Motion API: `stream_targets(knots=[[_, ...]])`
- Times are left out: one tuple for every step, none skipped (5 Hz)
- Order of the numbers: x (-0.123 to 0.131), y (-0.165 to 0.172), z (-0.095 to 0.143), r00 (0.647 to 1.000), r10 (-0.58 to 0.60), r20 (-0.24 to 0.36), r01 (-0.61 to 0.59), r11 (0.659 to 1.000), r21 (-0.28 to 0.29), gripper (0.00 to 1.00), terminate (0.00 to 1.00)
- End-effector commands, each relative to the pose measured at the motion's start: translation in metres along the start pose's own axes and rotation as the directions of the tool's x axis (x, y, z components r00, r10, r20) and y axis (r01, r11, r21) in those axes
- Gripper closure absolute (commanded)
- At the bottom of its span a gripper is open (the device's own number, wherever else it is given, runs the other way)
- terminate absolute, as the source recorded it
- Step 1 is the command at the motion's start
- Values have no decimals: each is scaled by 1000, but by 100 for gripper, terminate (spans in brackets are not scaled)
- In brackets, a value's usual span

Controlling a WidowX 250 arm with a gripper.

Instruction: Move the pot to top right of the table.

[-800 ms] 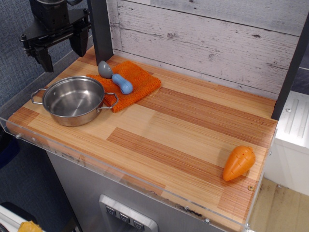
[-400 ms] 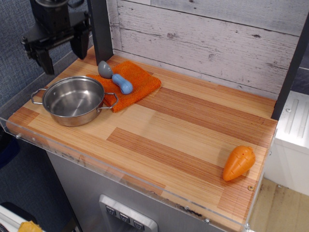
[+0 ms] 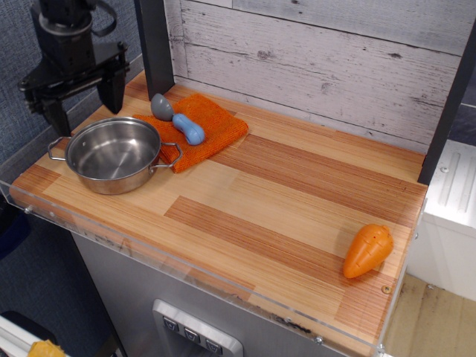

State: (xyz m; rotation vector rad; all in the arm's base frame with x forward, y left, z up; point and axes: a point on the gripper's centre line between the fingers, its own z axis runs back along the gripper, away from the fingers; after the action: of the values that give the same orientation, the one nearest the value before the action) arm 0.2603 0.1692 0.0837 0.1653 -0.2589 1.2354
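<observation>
Two black fingers of the pincer hang spread wide apart with nothing between them, poised above the far left edge of the worktop. Just below and slightly right of the pincer sits the pot, upright and empty on the planks, its rim near the fingertips, though whether they touch it I cannot tell. One wire handle of the pot points left toward the acrylic rim; the other rests on the edge of the orange cloth, which lies to the pincer's right. On that cloth, right of the pincer, lies a blue and grey dumbbell-shaped toy. Far to the right and well forward of the pincer, near the worktop's opposite corner, lies an orange carrot toy.
</observation>
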Motion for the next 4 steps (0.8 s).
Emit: stream_targets(knots=[[4,22,-2,1000,-10,26,10,1000,-15,0,0],[1,23,-8,1000,-11,19,11,1000,-8,0,0],[-1,24,-13,1000,-13,15,13,1000,-10,0,0],[-6,23,-21,1000,-8,26,7,1000,19,0,0]])
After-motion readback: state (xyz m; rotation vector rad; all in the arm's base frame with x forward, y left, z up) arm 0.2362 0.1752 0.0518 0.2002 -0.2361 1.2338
